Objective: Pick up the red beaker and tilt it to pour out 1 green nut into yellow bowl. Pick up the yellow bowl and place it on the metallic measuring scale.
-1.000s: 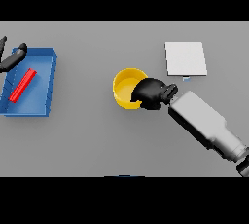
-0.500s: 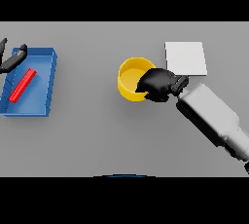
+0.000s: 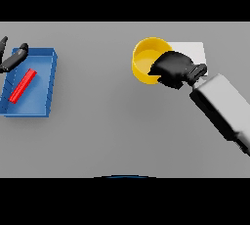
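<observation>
The yellow bowl (image 3: 145, 58) is held up by my right hand (image 3: 172, 68), whose fingers curl round its right rim. The bowl's far right edge overlaps the left side of the pale metallic scale (image 3: 196, 53), which my hand partly hides. I cannot make out a nut inside the bowl. A red beaker (image 3: 23, 85) lies on its side in the blue tray (image 3: 48, 95) at the left. My left hand (image 3: 13, 59) shows at the far left edge, over the tray's back left corner, fingers straight.
The blue tray stands close to the table's left edge. My right forearm (image 3: 222, 106) crosses the right side of the table from the lower right.
My right hand has carried the yellow bowl up and to the right, from the table's middle to the scale's left edge. The left hand has barely moved.
</observation>
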{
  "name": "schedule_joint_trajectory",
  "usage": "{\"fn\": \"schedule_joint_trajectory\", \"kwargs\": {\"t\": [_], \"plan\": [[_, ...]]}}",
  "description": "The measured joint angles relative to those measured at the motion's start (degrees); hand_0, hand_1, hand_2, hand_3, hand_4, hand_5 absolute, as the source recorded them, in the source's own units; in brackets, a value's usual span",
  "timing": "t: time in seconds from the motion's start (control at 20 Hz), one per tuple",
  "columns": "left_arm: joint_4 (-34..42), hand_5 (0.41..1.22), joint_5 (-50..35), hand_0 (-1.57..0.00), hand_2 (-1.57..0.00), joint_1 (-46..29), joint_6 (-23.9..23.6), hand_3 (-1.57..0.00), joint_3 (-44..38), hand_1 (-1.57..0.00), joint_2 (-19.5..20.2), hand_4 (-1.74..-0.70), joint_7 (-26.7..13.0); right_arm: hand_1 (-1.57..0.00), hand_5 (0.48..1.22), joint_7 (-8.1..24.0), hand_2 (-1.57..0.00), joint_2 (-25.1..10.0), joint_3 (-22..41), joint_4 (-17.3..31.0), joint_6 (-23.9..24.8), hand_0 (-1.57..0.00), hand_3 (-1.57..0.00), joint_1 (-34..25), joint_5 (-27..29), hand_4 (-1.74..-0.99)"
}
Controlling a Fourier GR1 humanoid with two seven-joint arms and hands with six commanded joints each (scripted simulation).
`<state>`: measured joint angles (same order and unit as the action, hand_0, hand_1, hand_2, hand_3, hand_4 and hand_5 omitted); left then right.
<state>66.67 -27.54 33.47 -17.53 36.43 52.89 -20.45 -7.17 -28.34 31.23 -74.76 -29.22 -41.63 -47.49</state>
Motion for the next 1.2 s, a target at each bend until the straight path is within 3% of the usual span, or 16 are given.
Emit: {"fn": "schedule_joint_trajectory", "kwargs": {"t": [0.15,0.35,0.5,0.7,0.95,1.2], "plan": [[0.33,0.719,-0.21,0.0,0.0,-1.15,0.2,0.0,-0.29,0.0,0.7,-0.73,1.3,-1.57,1.221,-2.05,-1.54,-1.62,-1.83,4.49,3.01,-1.57,-1.15,-1.28,-0.36,-1.741],[1.35,0.727,-0.18,0.0,0.0,-1.06,-0.63,0.0,0.35,0.0,0.64,-0.73,-1.86,-1.57,1.221,-1.34,-1.54,-1.83,-3.84,10.04,5.82,-1.57,-1.14,-2.41,-0.5,-1.741],[1.49,0.738,-0.8,0.0,0.0,-1.33,-0.25,0.0,-0.32,0.0,1.19,-0.74,-1.24,-1.57,1.221,-3.87,-1.55,-2.79,-4.69,15.34,9.19,-1.57,-1.15,-3.65,-1.4,-1.741],[0.93,0.725,-0.33,0.0,0.0,-0.9,0.12,0.0,0.01,0.0,1.3,-0.72,-2.02,-1.57,1.221,-4.1,-1.5,-1.85,-6.06,22.96,12.28,-1.57,-1.17,-4.46,-2.83,-1.741],[1.27,0.712,-0.61,0.0,0.0,-1.22,0.2,0.0,-0.06,0.0,1.27,-0.72,-1.66,-1.57,1.221,-5.25,-1.44,0.06,-8.21,33.58,15.6,-1.57,-1.32,-6.87,-3.47,-1.741],[1.65,0.713,-0.39,0.0,0.0,-1.42,-0.45,0.0,0.27,0.0,1.11,-0.73,-2.42,-1.57,1.221,-6.65,-1.38,1.6,-9.83,38.86,15.96,-1.53,-1.44,-8.09,-3.14,-1.741]]}}
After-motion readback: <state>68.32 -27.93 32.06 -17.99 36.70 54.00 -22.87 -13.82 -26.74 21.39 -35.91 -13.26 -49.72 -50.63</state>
